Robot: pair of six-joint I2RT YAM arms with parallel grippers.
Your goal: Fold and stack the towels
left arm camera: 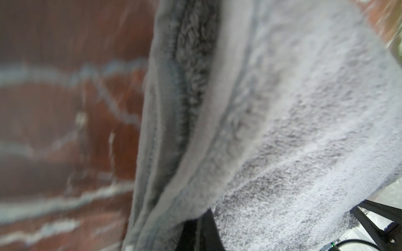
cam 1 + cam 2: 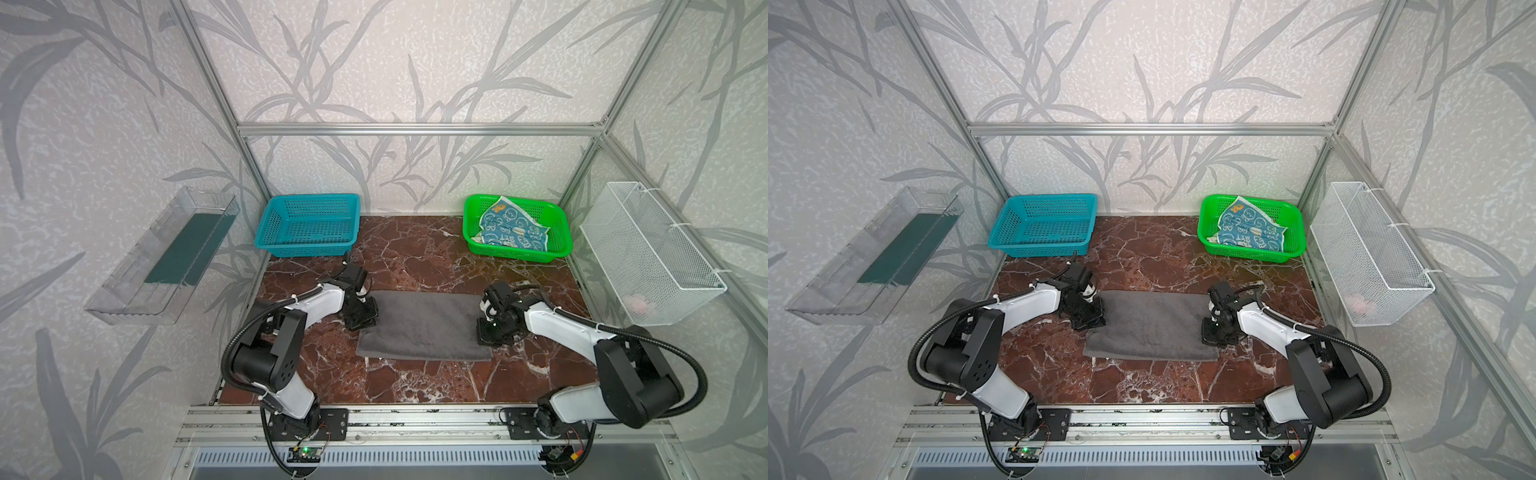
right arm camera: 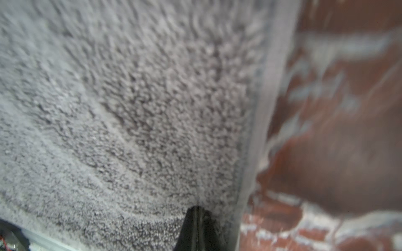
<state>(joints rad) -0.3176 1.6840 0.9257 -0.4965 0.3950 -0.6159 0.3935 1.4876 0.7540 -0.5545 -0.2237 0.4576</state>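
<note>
Two grippers: left gripper (image 2: 362, 321) is clamped on the left short edge of the grey towel (image 2: 424, 324), its hem draped over a finger (image 1: 195, 234); right gripper (image 2: 485, 334) is pinched tight on the right short edge.
Grey towel: spread flat on the marble table (image 2: 415, 386), between both grippers.
Handling: thick terry, soft and limp, probably light; likely to sag mid-span once raised.
Hold: hems of the short edges, both ends moved together.
Baskets: one teal basket (image 2: 303, 249) beyond the grey towel's far left corner, one green basket (image 2: 515, 257) beyond its far right corner, one white wire basket (image 2: 648, 257) further right, contents blurred.
Towels: two seen; the second, a blue bunny-print towel (image 2: 513, 228), lies crumpled in the green basket.
</note>
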